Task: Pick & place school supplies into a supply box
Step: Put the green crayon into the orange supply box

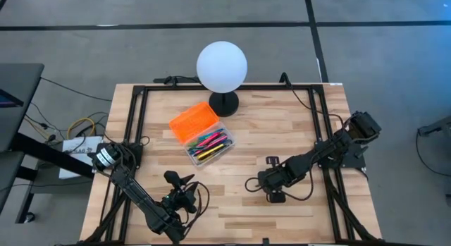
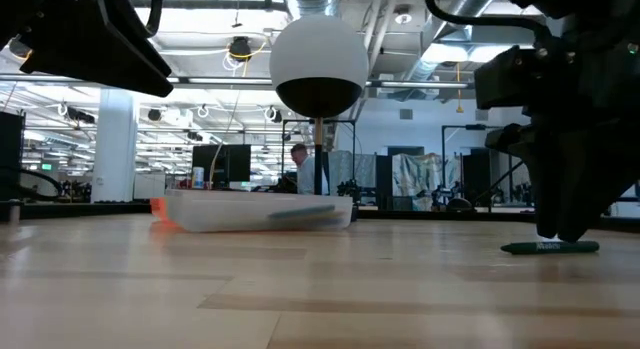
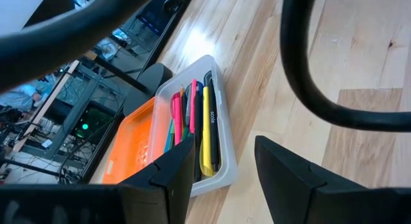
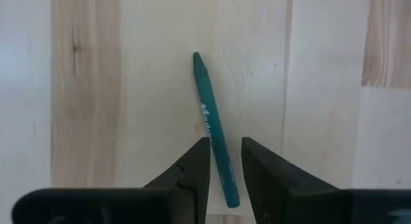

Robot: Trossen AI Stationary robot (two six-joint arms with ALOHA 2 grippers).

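The supply box (image 1: 210,144), a clear case holding several coloured pens (image 3: 205,131), lies mid-table with its orange lid (image 1: 194,123) open beside it. A green pen (image 4: 209,115) lies flat on the wood at the right (image 2: 550,247). My right gripper (image 4: 225,150) points down over the pen's near end, open, one finger on each side of it. My left gripper (image 3: 225,160) hangs open near the table's front left (image 1: 180,179), aimed at the box and holding nothing. My right gripper comes from above, with its fingers astride the green pen's lower end (image 4: 221,163). One fingertip (image 4: 200,153) stands right against the pen; whether it touches, I cannot tell. The pen lies flat on the table.
A white globe lamp (image 1: 222,66) on a black foot stands just behind the box. Black frame rails (image 1: 134,126) run along the table's left, right and far sides. Bare wood lies between the box and the right gripper. Cables trail beside both arms.
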